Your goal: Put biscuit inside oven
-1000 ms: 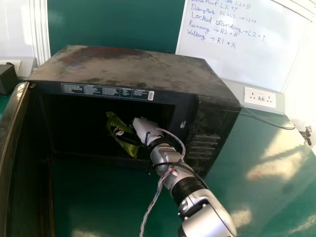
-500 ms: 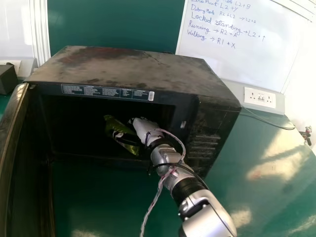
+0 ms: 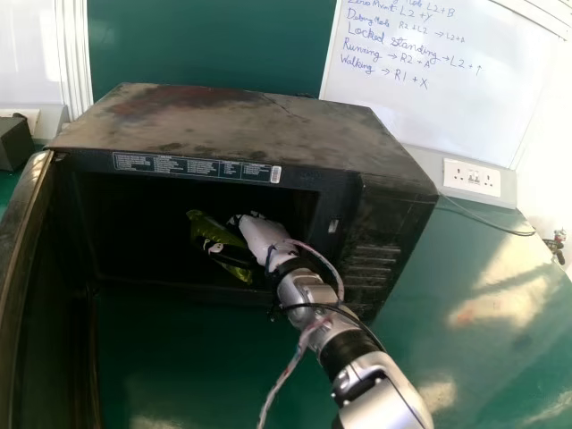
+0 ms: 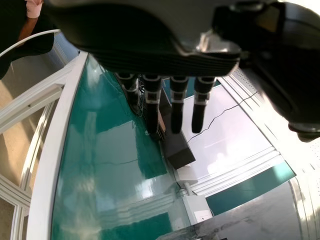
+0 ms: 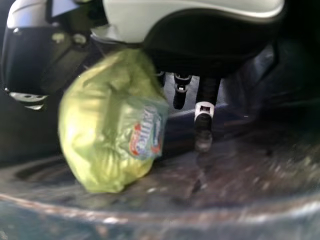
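Biscuit packet (image 3: 234,268) inside the oven (image 3: 241,116), right hand (image 3: 264,234) beside it.
We find the packet within the oven's cavity, next to the right hand; that hand is wide, its visible fingers (image 5: 205,97) straight and its thumb (image 5: 27,75) apart from the packet. We cannot tell whether hidden fingers touch the wrapper. The right forearm (image 3: 308,290) crosses the oven's mouth, with loose wires (image 3: 284,384) in front, and the hand covers part of the cavity. We note the door (image 3: 22,206) swung out at the oven's left, a dark box (image 3: 12,143) beyond that side, the whiteboard (image 3: 500,89) behind, and a socket panel (image 3: 474,176) right of the oven. The left hand (image 4: 200,100) is outside the oven, fingers extended.
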Action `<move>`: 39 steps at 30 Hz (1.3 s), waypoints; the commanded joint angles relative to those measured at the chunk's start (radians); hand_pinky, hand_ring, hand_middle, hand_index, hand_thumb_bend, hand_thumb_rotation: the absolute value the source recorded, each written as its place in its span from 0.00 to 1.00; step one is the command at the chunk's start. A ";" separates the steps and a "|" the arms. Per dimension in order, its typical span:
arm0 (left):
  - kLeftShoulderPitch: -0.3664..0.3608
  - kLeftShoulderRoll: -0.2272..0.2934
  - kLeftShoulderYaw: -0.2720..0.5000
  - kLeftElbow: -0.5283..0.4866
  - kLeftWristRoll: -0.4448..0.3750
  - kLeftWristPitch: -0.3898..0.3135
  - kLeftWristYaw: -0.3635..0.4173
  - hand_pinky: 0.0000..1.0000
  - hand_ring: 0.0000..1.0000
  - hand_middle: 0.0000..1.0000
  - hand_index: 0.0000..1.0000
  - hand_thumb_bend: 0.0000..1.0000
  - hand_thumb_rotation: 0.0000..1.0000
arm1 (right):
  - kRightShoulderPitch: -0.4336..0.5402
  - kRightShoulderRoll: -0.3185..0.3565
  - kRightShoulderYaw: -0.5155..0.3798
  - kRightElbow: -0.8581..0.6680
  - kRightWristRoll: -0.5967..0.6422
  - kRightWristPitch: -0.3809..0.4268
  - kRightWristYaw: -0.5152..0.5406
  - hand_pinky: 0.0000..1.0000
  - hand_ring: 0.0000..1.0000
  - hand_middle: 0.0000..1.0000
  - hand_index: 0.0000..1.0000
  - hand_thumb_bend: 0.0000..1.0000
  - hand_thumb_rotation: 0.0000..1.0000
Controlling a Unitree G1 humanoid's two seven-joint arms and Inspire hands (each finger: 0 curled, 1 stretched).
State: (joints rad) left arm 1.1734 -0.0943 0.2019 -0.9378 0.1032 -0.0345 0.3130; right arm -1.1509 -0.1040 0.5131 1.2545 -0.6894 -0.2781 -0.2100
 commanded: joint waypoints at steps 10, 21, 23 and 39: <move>0.008 -0.024 0.043 0.049 0.012 -0.069 -0.064 0.73 0.86 0.89 0.87 0.64 0.76 | 0.268 -0.195 -0.025 -0.300 0.017 -0.102 0.034 0.83 0.92 0.92 0.92 0.99 0.58; -0.013 -0.016 0.080 0.089 0.020 -0.106 -0.094 0.71 0.85 0.88 0.86 0.66 0.72 | 0.514 -0.331 -0.109 -0.739 0.007 -0.107 0.064 0.83 0.92 0.93 0.94 0.93 0.65; -0.014 -0.018 0.084 0.094 0.024 -0.110 -0.095 0.71 0.84 0.88 0.85 0.67 0.70 | 0.535 -0.331 -0.119 -0.770 0.009 -0.103 0.075 0.83 0.92 0.93 0.93 0.93 0.65; 0.010 -0.023 0.091 0.121 -0.019 -0.172 -0.146 0.79 0.93 0.95 0.92 0.87 0.82 | 0.523 -0.341 -0.166 -0.829 0.001 -0.161 0.082 0.76 0.96 0.99 0.99 0.97 0.72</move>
State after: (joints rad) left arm 1.1349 -0.0879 0.2862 -0.8339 0.0828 -0.2055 0.1992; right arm -0.6122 -0.4034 0.3910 0.4526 -0.7175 -0.4497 -0.1391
